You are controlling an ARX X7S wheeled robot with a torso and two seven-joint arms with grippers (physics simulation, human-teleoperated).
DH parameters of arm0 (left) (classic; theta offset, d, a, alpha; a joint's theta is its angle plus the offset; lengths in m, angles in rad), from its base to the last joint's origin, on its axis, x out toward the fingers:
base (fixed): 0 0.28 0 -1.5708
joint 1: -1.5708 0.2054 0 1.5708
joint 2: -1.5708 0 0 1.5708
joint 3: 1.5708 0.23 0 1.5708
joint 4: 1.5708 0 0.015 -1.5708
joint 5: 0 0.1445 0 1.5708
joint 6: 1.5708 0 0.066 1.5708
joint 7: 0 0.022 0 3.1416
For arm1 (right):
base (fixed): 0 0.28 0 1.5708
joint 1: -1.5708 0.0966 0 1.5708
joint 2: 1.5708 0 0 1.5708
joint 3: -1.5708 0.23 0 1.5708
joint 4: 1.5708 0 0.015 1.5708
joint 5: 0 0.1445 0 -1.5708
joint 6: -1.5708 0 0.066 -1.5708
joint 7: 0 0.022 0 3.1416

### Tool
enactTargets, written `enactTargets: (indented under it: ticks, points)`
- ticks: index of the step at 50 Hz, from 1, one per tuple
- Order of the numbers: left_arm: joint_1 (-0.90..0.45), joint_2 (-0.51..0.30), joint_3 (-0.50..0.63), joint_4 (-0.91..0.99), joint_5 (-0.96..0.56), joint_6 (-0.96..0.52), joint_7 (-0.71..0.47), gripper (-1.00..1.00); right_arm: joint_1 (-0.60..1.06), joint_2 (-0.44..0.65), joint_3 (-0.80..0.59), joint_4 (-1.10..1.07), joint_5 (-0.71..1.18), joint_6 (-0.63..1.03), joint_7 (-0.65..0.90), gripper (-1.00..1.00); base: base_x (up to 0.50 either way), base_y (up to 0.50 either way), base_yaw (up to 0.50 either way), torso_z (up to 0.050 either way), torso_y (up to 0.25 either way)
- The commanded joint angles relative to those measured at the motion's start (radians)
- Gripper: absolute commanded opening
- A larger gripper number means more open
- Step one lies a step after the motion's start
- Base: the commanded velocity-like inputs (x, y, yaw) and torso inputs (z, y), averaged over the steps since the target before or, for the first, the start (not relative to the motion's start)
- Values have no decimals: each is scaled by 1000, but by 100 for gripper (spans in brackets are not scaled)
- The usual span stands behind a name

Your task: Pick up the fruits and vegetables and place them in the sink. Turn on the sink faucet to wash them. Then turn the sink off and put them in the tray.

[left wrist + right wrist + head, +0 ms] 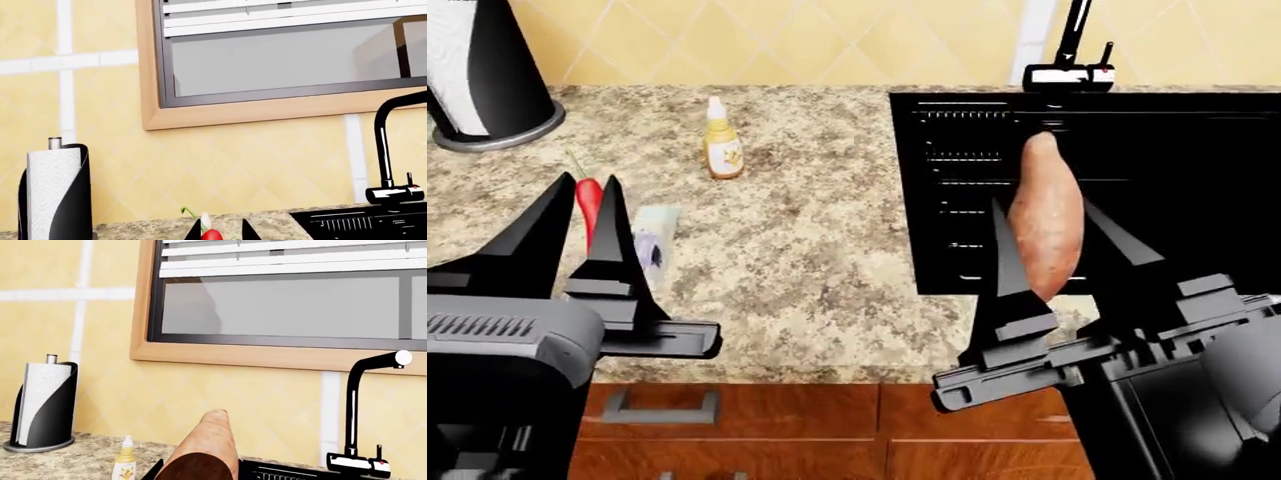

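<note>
The orange-brown sweet potato [1048, 215] hangs over the front left part of the black sink [1174, 180], with my right gripper [1044, 205] shut on it; in the right wrist view the sweet potato [207, 450] fills the space between the jaws. The red chili pepper [587, 198] is held up above the granite counter [814, 260] with its green stem pointing toward the wall. My left gripper [587, 180] is shut on the chili pepper [211, 234]. The faucet [1070, 70] stands behind the sink. The tray is out of view.
A yellow-labelled bottle [722, 140] stands on the counter left of the sink. A paper towel holder [481, 70] is at the back left corner. A pale flat packet [657, 238] lies just right of the chili. A window [287, 55] sits above the tiled wall.
</note>
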Motion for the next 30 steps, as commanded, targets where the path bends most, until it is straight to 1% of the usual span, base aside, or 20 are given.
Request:
enactTargets:
  ticks: [1, 2, 8, 17, 30]
  points:
    - [-3, 2, 3, -5, -5, 6, -30, -100, 141, 13, -193, -9, -80, -42, 59, -100, 0, 0, 0, 0, 0]
    - [-2, 2, 3, -5, -6, 6, -30, -100, 156, 11, -210, -9, -76, -43, 61, -100, 0, 0, 0, 0, 0]
    - [1, 0, -1, -4, -7, 10, -29, -100, 177, 22, -245, -5, -64, -92, 52, -100, -104, -500, 0, 0, 0]
    - [5, 2, -3, -2, -4, 7, -27, -100, 200, 22, -274, -4, -63, -103, 55, -100, -57, -500, 0, 0, 0]
    - [7, 0, -10, -2, -7, 5, -26, -100, 266, 25, -360, -8, -87, -131, 79, -100, 9, -500, 0, 0, 0]
